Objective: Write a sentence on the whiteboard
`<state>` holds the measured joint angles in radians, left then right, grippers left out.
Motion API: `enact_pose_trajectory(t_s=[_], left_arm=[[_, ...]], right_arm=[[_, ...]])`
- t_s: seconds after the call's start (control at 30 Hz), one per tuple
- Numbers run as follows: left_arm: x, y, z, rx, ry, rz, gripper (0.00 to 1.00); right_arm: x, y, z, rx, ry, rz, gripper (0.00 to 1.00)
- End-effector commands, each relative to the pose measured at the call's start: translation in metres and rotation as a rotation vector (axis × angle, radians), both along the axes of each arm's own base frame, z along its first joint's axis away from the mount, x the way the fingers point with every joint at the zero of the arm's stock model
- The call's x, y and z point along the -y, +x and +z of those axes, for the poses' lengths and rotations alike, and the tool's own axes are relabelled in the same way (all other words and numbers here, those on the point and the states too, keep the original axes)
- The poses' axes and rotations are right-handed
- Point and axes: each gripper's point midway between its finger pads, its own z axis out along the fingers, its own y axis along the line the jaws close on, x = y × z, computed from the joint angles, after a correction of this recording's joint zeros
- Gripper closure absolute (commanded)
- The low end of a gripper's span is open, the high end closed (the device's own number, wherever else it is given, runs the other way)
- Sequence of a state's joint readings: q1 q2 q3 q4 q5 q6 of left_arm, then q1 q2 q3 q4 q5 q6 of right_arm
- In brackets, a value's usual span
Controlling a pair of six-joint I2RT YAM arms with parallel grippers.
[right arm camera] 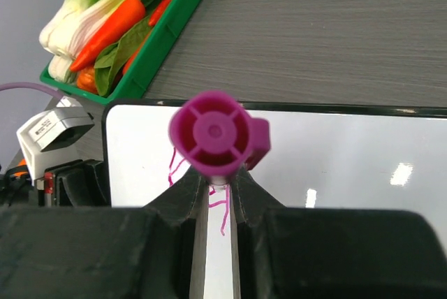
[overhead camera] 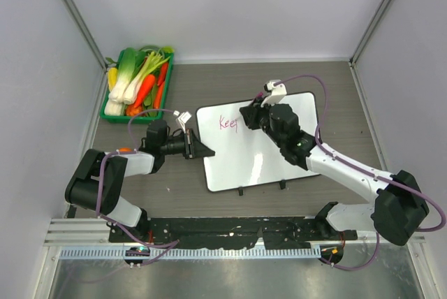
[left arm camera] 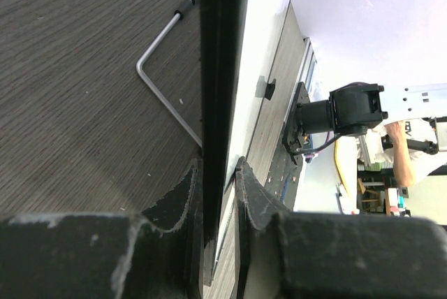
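Whiteboard: I see the whiteboard [overhead camera: 258,145] mid-table [overhead camera: 335,96], slightly skewed, its 2 black clips [overhead camera: 241,191] on the near edge.
Left gripper: the left gripper [overhead camera: 202,151] is clamped on the board's left edge. In the wrist view a finger [left arm camera: 187,194] sits on each side of the black rim.
Right gripper: the right gripper [overhead camera: 248,117] is closed around a magenta marker [right arm camera: 213,135], over the board's upper left part.
Marker tip: hidden from me. The wrist camera looks straight down the butt end, so I cannot tell whether the tip touches the board.
Writing: the pink writing [overhead camera: 229,123] reads roughly "Kee". The last strokes run under the right gripper and I cannot read them.
Under the board: a bent metal rod [left arm camera: 164,82] shows beside the rim. Its far end is cut off behind the board.
Far left: a green crate [overhead camera: 136,86] of vegetables, well apart from the board.
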<state>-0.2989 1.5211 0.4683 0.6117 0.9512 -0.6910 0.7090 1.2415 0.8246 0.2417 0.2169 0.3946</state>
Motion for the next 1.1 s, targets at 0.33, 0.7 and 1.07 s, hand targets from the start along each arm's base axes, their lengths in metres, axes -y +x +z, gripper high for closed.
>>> enact_pose_trajectory(t_s=[0.33,0.7,1.07], left_arm=[[-0.013,0.004,-0.045,-0.039,0.168,0.096,1.00],[-0.013,0.005,-0.045,-0.037,0.169,0.097,1.00],[-0.013,0.005,-0.046,-0.040,0.170,0.096,1.00]], right_arm=[[0.009,0.016,0.001,0.039,-0.031,-0.075,0.99],[0.020,0.015,-0.007,0.023,-0.068,-0.109,0.99],[0.025,0.005,-0.021,-0.004,-0.073,-0.095,0.99]])
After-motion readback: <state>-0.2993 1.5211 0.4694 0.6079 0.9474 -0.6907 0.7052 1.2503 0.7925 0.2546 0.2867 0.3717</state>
